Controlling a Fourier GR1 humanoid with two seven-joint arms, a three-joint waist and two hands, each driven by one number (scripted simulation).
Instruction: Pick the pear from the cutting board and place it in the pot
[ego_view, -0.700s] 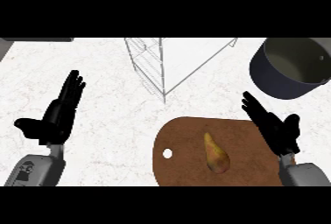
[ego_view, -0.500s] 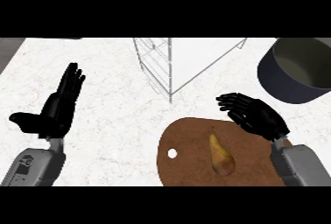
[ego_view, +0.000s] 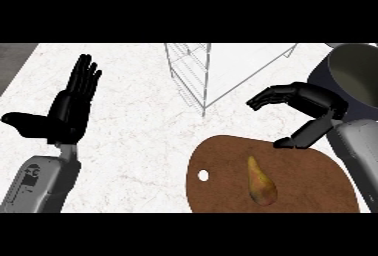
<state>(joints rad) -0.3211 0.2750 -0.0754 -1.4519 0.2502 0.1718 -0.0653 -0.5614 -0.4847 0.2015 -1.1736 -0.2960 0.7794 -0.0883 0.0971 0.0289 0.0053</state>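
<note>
One pear (ego_view: 260, 184) lying on cutting board (ego_view: 221, 160), lower right | right hand (ego_view: 310, 107) above board's upper edge, fingers curled, empty | left hand (ego_view: 66, 107) at left, fingers straight | pot (ego_view: 347, 75) upper right on desk (ego_view: 140, 135).

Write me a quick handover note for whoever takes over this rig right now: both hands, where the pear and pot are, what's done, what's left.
Left robot hand: open, fingers up, resting at the view's left, holding nothing.
Right robot hand: fingers curled, holding nothing, above the far edge of the cutting board, apart from the pear.
Pear: lying on the board, untouched.
Pot: far right corner of the counter, only partly in view.
Done: nothing grasped yet.
Left: grasp the pear, lift it, carry it to the pot, release it inside.
</note>
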